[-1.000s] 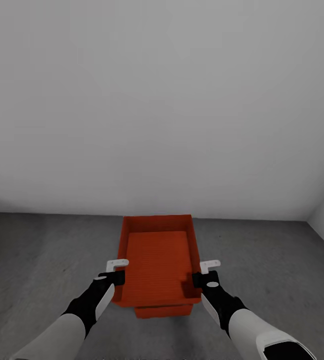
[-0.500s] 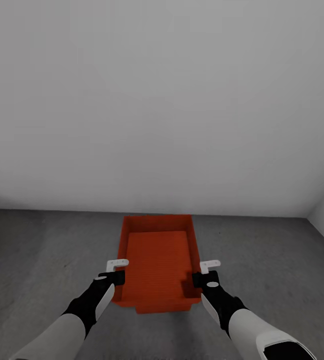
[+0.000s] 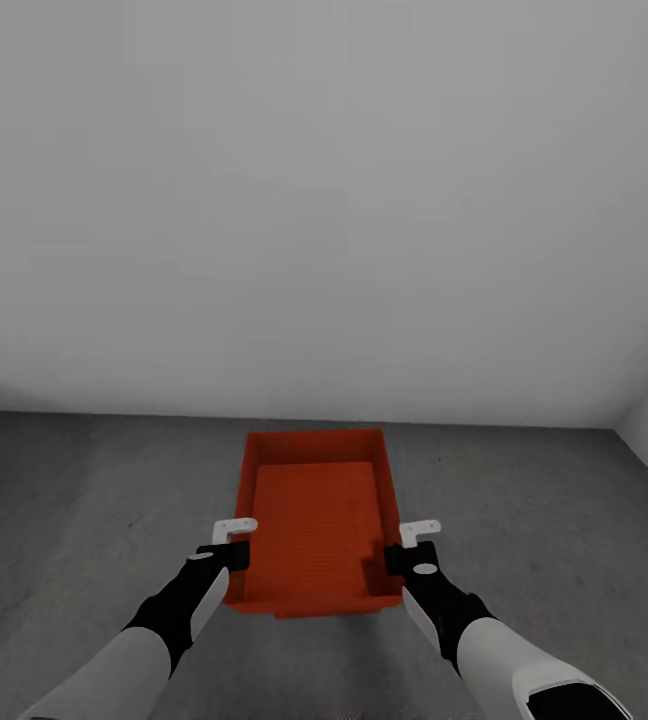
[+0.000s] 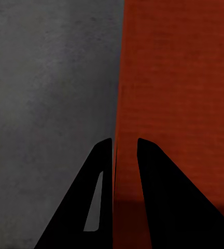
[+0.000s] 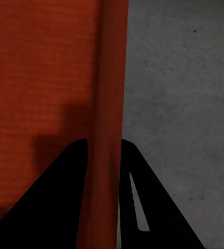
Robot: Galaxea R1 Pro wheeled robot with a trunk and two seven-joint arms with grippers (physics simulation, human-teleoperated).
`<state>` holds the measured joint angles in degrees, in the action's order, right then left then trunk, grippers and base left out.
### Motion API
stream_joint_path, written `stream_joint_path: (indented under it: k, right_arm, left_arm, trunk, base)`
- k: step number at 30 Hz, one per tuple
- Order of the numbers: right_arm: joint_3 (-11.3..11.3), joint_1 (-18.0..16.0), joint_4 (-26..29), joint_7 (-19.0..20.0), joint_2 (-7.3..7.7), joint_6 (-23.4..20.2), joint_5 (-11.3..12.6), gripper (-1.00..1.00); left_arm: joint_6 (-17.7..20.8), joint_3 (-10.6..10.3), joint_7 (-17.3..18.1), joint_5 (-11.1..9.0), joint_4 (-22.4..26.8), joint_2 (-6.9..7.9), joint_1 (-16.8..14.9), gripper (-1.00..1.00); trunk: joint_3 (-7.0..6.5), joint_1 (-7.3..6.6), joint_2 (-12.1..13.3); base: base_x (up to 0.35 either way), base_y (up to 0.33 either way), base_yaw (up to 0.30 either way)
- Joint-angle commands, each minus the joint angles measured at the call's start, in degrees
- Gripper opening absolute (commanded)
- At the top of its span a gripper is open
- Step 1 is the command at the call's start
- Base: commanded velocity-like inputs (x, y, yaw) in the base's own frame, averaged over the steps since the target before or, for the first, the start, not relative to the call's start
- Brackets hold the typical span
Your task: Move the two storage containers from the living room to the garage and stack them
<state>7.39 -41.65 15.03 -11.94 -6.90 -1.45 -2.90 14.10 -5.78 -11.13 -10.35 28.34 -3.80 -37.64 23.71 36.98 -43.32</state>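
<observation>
Head view shows the robot facing a plain white-grey wall [image 3: 324,200] in the garage, with both arms reaching forward over the dark grey concrete floor [image 3: 74,520]. Between them hangs a red-orange storage container [image 3: 314,525], open side up, its long axis pointing away from the robot toward the wall. The left claw [image 3: 230,556] grips the container's left long wall near the close end, and the right claw [image 3: 411,557] grips the right long wall at about the same spot, so the bin is held from both sides. Just under the held bin's near edge a thin strip of the same red-orange peeks out, which looks like the second container [image 3: 324,611] lying beneath it; whether the two touch cannot be told. In the left wrist view, the left claw [image 4: 123,155] has its two dark fingers nearly closed, one on each side of the thin orange wall, with grey floor on the outer side and the bin's inside on the other. In the right wrist view, the right claw [image 5: 104,155] pinches the wall the same way, the rim running straight between its fingers.
</observation>
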Motion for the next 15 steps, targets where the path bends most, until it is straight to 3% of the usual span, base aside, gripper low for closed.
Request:
stream_joint_path:
  k: [1, 15]
  right_arm:
    - [-0.98, -0.01, -0.18, -3.12, 0.12, -0.13, -0.09, -1.00]
    - [-0.98, -0.01, -0.18, -3.11, 0.13, -0.13, -0.09, -1.00]
  left_arm:
    - [-2.33, 0.24, -0.85, 0.50, 1.46, 0.11, -0.04, -1.00]
    - [-2.33, 0.24, -0.90, 0.50, 1.53, 0.09, -0.03, -1.00]
  trunk:
    - [0.16, 0.01, -0.06]
    - [1.45, 0.01, -0.06]
  base:
    - [0.000, 0.000, 0.000]
    - [0.000, 0.000, 0.000]
